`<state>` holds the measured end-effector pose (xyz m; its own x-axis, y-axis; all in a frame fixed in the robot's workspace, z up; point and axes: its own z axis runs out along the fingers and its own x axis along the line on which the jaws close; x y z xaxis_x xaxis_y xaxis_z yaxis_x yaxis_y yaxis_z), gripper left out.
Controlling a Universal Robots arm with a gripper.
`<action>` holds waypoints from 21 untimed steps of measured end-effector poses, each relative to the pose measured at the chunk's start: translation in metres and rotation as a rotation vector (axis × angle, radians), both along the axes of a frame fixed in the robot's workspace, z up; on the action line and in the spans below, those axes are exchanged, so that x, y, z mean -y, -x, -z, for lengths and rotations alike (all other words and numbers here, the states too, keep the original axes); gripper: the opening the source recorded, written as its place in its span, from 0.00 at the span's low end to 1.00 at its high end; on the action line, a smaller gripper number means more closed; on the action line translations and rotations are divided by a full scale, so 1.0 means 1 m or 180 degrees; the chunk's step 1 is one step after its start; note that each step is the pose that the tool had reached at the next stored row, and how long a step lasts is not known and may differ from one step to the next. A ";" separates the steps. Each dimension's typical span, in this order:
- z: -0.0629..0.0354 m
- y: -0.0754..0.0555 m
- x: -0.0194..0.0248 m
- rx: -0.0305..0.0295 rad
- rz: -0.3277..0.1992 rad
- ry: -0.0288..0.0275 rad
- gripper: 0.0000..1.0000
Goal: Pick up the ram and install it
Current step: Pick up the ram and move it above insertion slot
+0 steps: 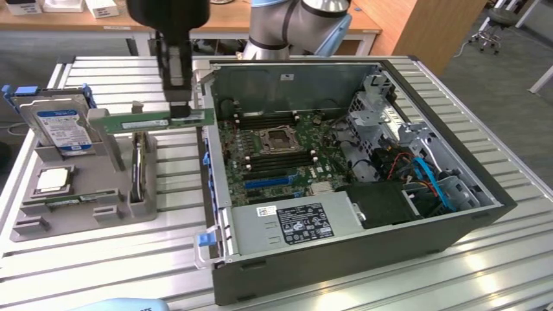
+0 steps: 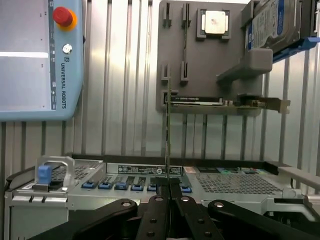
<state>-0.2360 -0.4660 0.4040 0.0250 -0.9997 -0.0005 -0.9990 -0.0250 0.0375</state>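
- Long, thin green circuit-board ram stick with small black chips, in the black claw.
- Boxy hard drive: blue-and-white label.
- Moulded plastic tray: plain grey.
- Square processor chip: silver.
- Open computer case: dark grey shell, green motherboard, blue cables.
- Slatted metal worktop: silver, ribbed stripes.

We are in a robotics lab or workshop set up in an office-like room. A Universal Robots arm stands at an aluminium-slat table, and its teach pendant, with a red stop button, sits close by. On the table we see an opened computer tower with its motherboard bare and a grey fixture tray of parts. Behind it we see wooden desks, a wheeled office chair and grey carpet.
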 end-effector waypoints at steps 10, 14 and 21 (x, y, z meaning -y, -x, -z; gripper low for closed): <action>0.0001 -0.041 0.0000 0.0000 0.0000 0.0000 0.11; 0.0000 -0.054 0.0000 0.0000 0.0000 0.0000 0.11; 0.0000 -0.077 0.0000 0.0000 0.0000 0.0000 0.11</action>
<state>-0.1589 -0.4660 0.4039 0.0250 -0.9997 -0.0006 -0.9990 -0.0250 0.0374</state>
